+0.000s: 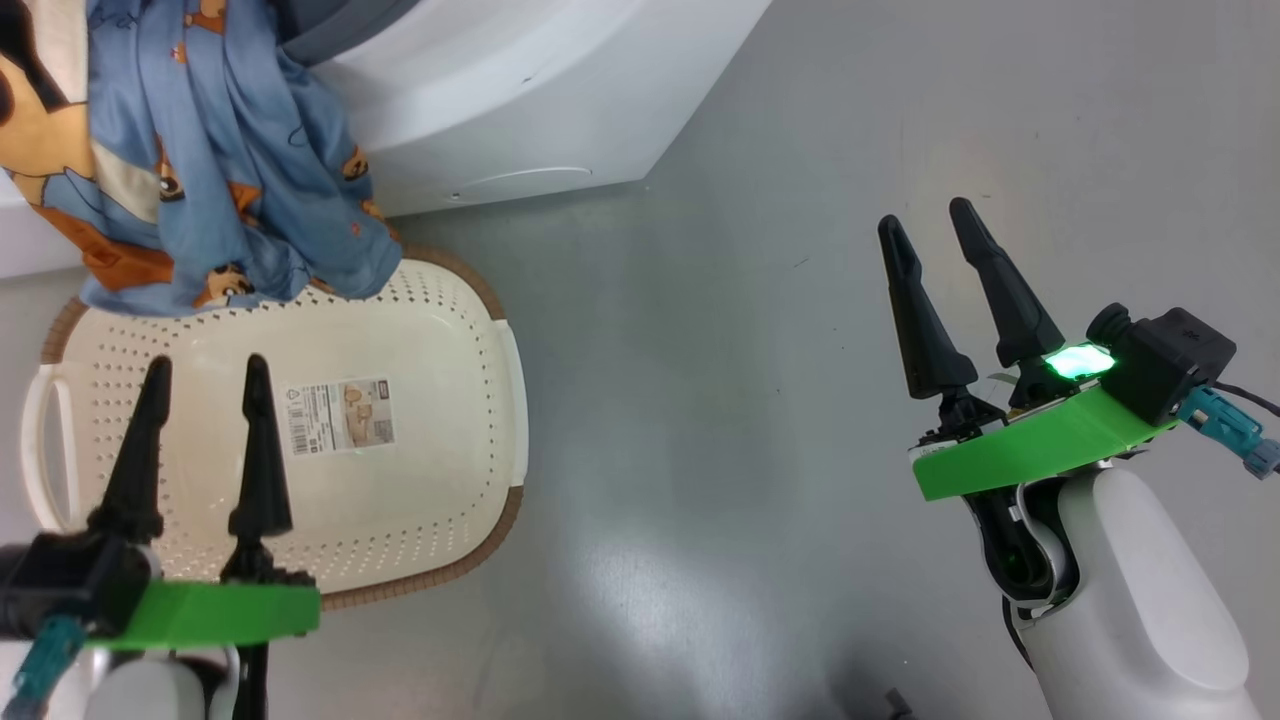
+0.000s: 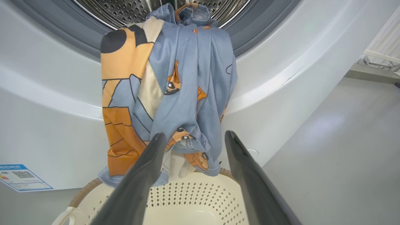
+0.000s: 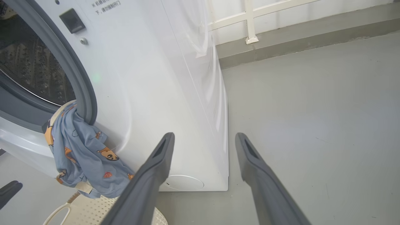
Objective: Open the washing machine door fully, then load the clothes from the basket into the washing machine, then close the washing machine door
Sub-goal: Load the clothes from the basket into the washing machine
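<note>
The clothes, light blue with orange bears, hang out of the washing machine over its grey seal, their lower end drooping onto the back rim of the basket. In the left wrist view the clothes drape from the steel drum down the white front. The cream basket holds nothing but the label on its base. My left gripper is open above the basket, just below the hanging cloth. My right gripper is open over the floor to the right. The door is out of view.
Grey floor spreads to the right of the machine and basket. A blue sticker sits low on the washer's front. In the right wrist view a white railing and a low kerb stand behind the machine.
</note>
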